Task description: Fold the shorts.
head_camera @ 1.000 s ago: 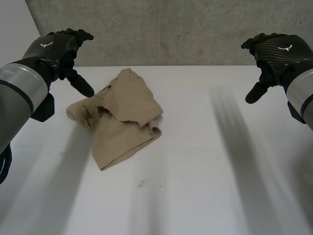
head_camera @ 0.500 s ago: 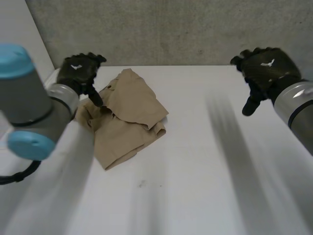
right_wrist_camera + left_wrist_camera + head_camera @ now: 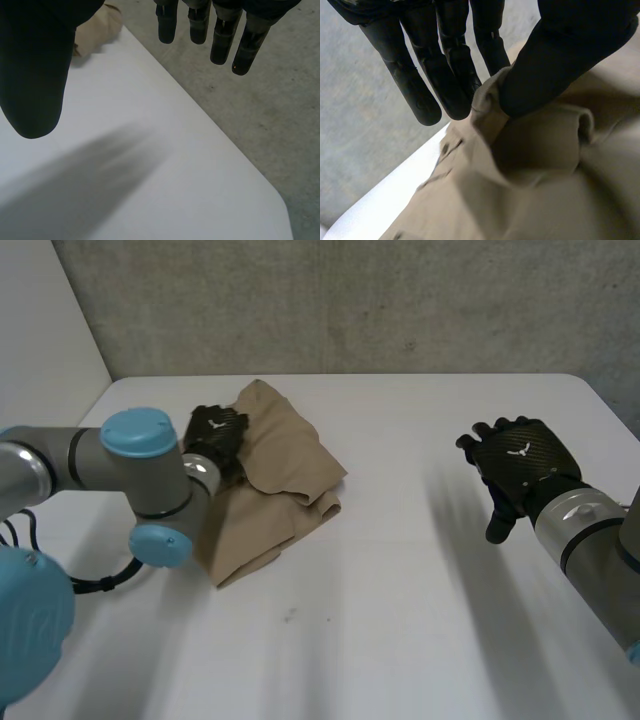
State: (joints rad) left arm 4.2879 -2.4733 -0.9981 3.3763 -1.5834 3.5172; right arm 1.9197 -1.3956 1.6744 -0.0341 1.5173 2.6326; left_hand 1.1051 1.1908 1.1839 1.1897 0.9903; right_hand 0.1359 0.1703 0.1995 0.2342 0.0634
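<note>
Tan shorts (image 3: 285, 475) lie crumpled and partly doubled over on the far left part of the white table (image 3: 400, 590). The heap's long axis runs roughly far to near, with a loose flap lifted along its right side. The left hand (image 3: 217, 432) is on the heap's far left edge, at the waistband end. In the left wrist view, a raised fold of cloth (image 3: 545, 190) stands pinched between the thumb (image 3: 560, 55) and the straight fingers (image 3: 445, 75), so this hand is clamped on the shorts. The right hand (image 3: 517, 465) hovers over bare table well to the right, holding nothing, with fingers (image 3: 200, 25) straight and spread from the thumb. The shorts lie far off to its left. The left arm is clearly nearer. Judgement: fold barely begun. The next move likely depends on carrying the pinched edge across the long axis, with the right hand coming in to pin or take the right side.
</note>
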